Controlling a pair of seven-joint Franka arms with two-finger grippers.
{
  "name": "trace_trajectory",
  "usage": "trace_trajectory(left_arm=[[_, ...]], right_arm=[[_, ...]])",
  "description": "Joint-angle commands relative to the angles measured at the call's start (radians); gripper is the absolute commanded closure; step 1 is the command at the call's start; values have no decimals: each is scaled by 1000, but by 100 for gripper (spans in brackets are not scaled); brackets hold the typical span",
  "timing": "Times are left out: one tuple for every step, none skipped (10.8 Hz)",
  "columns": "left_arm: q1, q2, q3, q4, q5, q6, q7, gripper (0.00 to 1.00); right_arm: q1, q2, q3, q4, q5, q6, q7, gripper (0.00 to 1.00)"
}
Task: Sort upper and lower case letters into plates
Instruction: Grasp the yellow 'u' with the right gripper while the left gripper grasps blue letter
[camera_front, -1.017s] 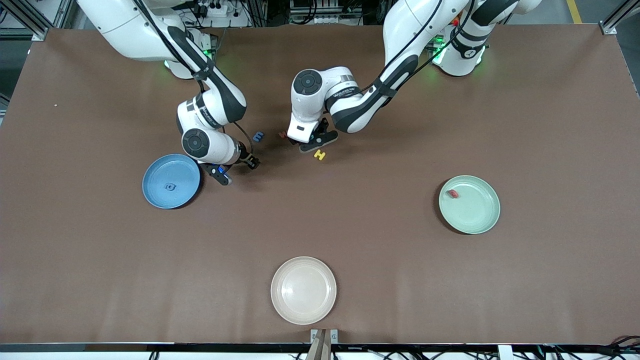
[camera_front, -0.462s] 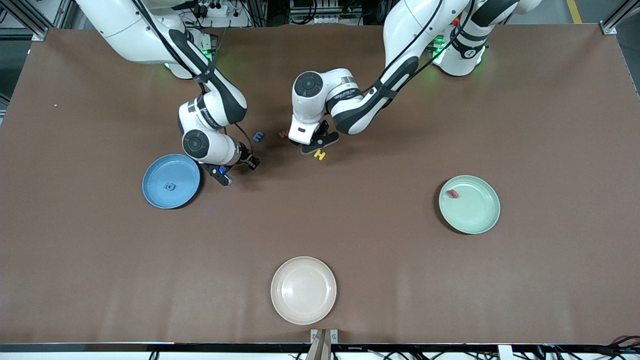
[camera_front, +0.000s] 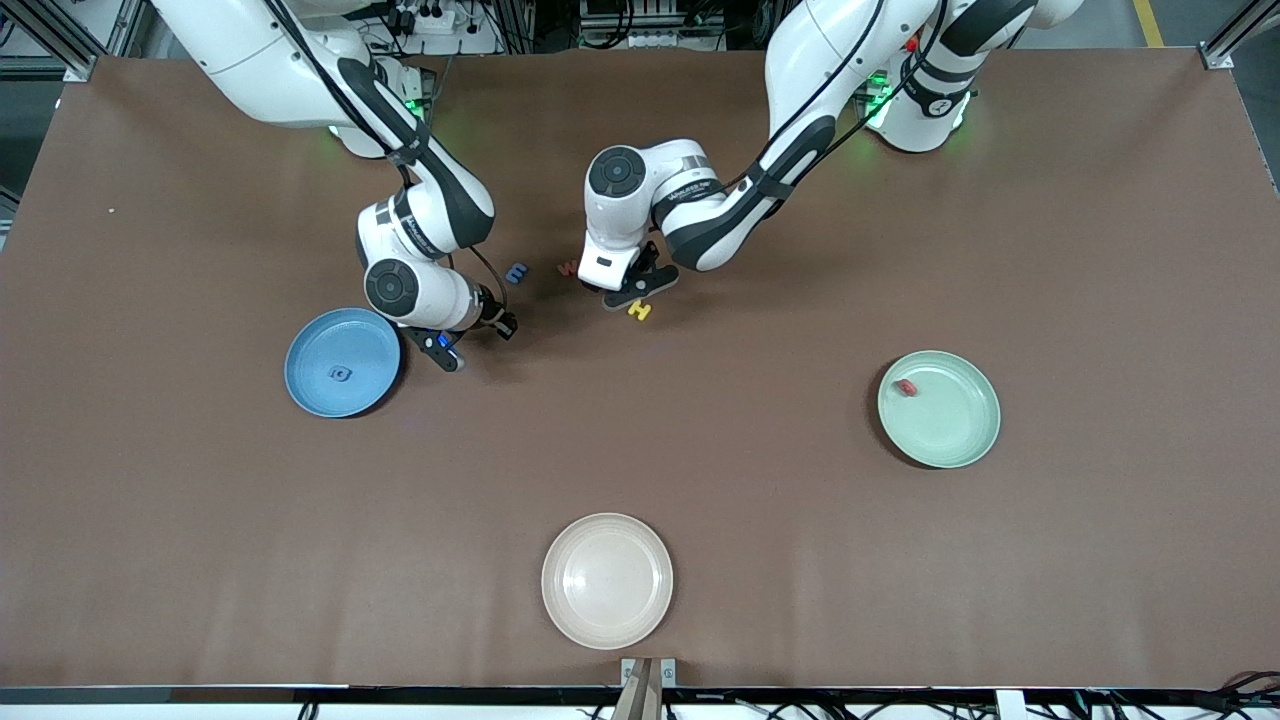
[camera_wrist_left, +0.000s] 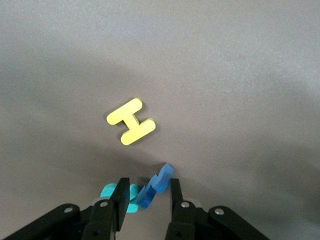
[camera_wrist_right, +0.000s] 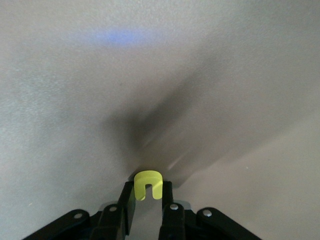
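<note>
Right hand (camera_wrist_right: 146, 200) is low over the bench beside the blue plate (camera_front: 342, 361), fingers clamped on a small yellow letter (camera_wrist_right: 148, 184). Left hand (camera_wrist_left: 147, 196) is down at the letter cluster, fingers part open around a blue letter (camera_wrist_left: 155, 186); a teal letter (camera_wrist_left: 120, 192) sits against one finger, the yellow H (camera_wrist_left: 131, 121) just ahead of the fingertips. Mint plate (camera_front: 940, 409) holds one red letter (camera_front: 906, 387).

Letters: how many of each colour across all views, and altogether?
yellow letters: 2, H on the table, one in the right gripper
blue letters: 3, one on the table, one between the left gripper's fingers, one on the blue plate
red letters: 2, one on the table, one on the mint plate
teal letters: 1
total: 8
</note>
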Motion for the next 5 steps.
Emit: trace_trajectory(left_arm=[[-15, 12, 8, 26, 30, -10, -31, 60], [-15, 12, 8, 26, 30, -10, -31, 60], [-15, 12, 8, 26, 30, -12, -31, 61], [-15, 12, 8, 26, 30, -12, -29, 64], [-16, 12, 8, 26, 32, -10, -28, 69]], right_arm=[[-42, -78, 2, 80, 15, -176, -47, 100], [-69, -83, -3, 132, 11, -266, -105, 100], [-94, -86, -20, 177, 0, -322, -167, 100], [-102, -86, -70, 205, -20, -353, -263, 100], [-102, -85, -136, 223, -34, -377, -378, 100]])
